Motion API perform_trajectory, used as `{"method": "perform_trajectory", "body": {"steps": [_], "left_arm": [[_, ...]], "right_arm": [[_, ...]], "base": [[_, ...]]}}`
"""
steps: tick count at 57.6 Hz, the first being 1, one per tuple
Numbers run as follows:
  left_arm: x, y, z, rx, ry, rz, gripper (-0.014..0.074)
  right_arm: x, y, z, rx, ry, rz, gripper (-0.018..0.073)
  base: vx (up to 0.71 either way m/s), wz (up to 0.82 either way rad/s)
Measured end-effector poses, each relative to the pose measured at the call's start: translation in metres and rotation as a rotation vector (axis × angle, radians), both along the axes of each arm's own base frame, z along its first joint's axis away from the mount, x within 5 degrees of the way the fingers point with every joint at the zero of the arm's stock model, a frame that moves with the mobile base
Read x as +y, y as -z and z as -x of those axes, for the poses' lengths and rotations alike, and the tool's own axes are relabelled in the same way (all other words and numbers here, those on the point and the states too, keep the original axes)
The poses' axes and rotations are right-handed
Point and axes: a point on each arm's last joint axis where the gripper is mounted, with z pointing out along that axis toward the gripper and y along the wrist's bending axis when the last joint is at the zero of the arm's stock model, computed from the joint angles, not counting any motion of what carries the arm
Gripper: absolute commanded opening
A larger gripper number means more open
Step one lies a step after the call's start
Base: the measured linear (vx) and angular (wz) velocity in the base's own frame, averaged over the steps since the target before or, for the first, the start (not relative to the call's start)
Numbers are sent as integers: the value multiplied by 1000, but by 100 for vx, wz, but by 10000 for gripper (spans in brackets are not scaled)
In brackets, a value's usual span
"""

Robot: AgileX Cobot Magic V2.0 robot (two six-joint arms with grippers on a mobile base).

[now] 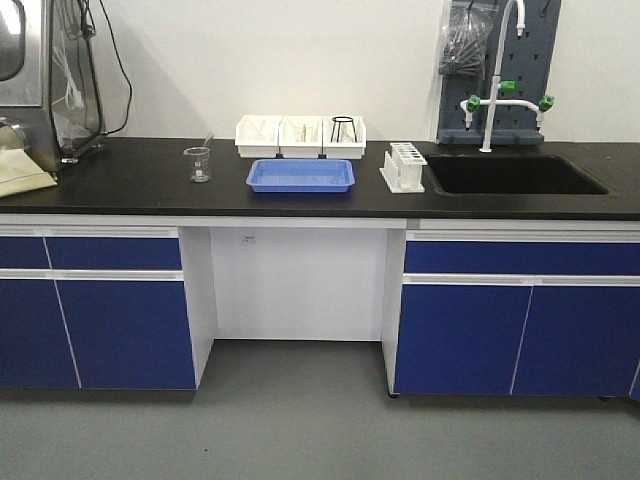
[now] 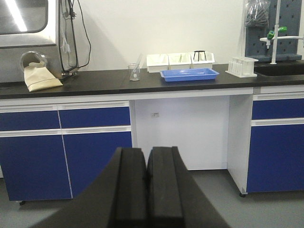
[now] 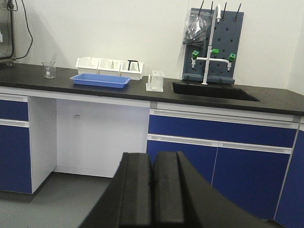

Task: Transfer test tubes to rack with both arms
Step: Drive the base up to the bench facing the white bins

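The white rack stands on the black benchtop just left of the sink; it also shows small in the left wrist view as the rack and in the right wrist view as the rack. The test tubes are too small to make out from here; only faint slender shapes lie in the white bins. My left gripper is shut with nothing between its pads, low and well back from the bench. My right gripper is likewise shut and empty. Neither arm appears in the front view.
A flat blue tray lies in front of the bins. A clear beaker stands to its left and a beige bag at the far left. The sink and tap are on the right. Grey floor lies before the blue cabinets.
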Motion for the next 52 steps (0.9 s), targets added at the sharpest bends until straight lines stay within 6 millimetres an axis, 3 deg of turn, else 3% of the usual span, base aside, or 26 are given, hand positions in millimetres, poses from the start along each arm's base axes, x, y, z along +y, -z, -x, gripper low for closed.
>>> {"method": "perform_trajectory", "body": {"steps": [52], "left_arm": [[0, 0, 0, 0, 0, 0, -4]], "right_arm": [[0, 0, 0, 0, 0, 0, -8]], "base": [[0, 0]]}}
